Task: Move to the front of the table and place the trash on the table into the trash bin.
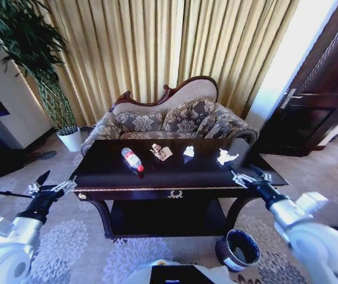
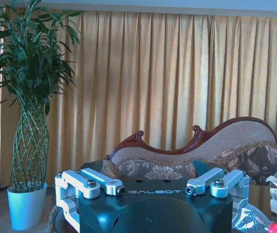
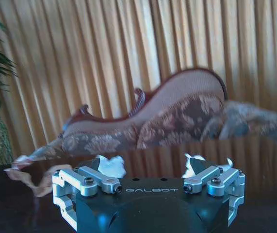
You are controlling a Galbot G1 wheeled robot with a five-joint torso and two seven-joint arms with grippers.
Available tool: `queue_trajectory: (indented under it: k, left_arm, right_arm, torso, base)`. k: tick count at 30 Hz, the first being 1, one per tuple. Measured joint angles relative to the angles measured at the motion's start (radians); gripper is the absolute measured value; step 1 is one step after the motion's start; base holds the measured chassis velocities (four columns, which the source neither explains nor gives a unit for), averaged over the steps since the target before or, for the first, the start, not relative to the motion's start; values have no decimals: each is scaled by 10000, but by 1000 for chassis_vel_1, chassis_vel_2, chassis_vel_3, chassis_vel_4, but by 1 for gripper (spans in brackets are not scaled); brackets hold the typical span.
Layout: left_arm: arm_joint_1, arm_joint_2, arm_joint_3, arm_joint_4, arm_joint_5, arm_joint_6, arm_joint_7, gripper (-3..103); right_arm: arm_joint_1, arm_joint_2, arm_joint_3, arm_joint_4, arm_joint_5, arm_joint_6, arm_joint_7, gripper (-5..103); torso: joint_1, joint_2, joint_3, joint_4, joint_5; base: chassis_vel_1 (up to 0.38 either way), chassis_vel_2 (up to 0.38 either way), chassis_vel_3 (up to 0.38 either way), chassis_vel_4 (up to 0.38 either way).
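Left gripper (image 1: 55, 186) – fingers spread apart, holding nothing, hovering off the table's near-left corner. In the left wrist view its open fingers (image 2: 102, 183) point toward the sofa (image 2: 196, 155) and the plant (image 2: 29, 97) in a white pot.

Right gripper (image 1: 248, 176) – fingers also apart, empty, at the table's near-right corner, just near of a white paper scrap (image 1: 227, 157). In the right wrist view two white scraps lie past its fingertips on the dark tabletop.

Table (image 1: 180, 177), dark and glossy, directly ahead, gold emblem centred on the near edge. On top, left to right: bottle (image 1: 132, 160) lying on its side, red cap toward the near edge; crumpled tan wrapper (image 1: 161, 152); small white paper (image 1: 189, 151); the larger white scrap at far right. All well apart from one another.

Bin (image 1: 238, 249) stands on the carpet, near of the table's right leg, below the right arm – open top, dark wall, pale rim.

Sofa and yellow curtains (image 1: 157, 47) behind the table.
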Motion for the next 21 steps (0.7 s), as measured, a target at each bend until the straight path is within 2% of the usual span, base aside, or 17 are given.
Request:
queue_trajectory:
  k: [3, 4, 7, 9, 12, 14, 17, 21]
  left_arm:
    - [-12, 32, -83, -66, -48, 19, -13, 100]
    - [-12, 32, -83, -66, -48, 19, -13, 100]
    - [-84, -60, -50, -118, -46, 49, -26, 100]
    - [-106, -108, -28, -130, -39, 61, -26, 100]
    - [-210, -362, 44, -187, 31, 191, -27, 100]
    - [-217, -412, 52, -203, 62, 219, -30, 100]
    - [-215, -499, 80, -255, 177, 271, -31, 100]
    - [-240, -553, 110, -333, 207, 390, -29, 100]
  right_arm:
    - [587, -1305, -262, -1272, 645, 47, 284, 100]
    - [587, -1305, -262, -1272, 645, 47, 284, 100]
    - [1096, -2604, -554, -2040, 1205, 306, 503, 100]
    - [1227, -2866, -646, -2169, 1332, 329, 558, 100]
    - [2174, -3881, -1285, -2806, 1785, 339, 792, 100]
    - [2472, -4107, -1537, -3018, 1957, 335, 875, 100]
    - [3348, -4592, -2460, -3656, 2189, 321, 1028, 100]
    - [4003, -4773, -3288, -4044, 2233, 324, 1032, 100]
  torso:
    - [12, -6, 5, -1, 1]
    - [12, -6, 5, -1, 1]
    - [13, -7, 4, -3, -1]
    - [12, -6, 3, -2, -2]
    - [7, -4, 1, -1, -5]
    - [8, -3, 1, -2, -5]
    - [10, -5, 3, -1, -2]
    - [9, -5, 3, -2, 0]
  base:
    - [0, 0, 0, 0]
    - [0, 0, 0, 0]
    - [0, 0, 0, 0]
    - [0, 0, 0, 0]
    - [0, 0, 0, 0]
    - [0, 0, 0, 0]
    - [0, 0, 0, 0]
    - [0, 0, 0, 0]
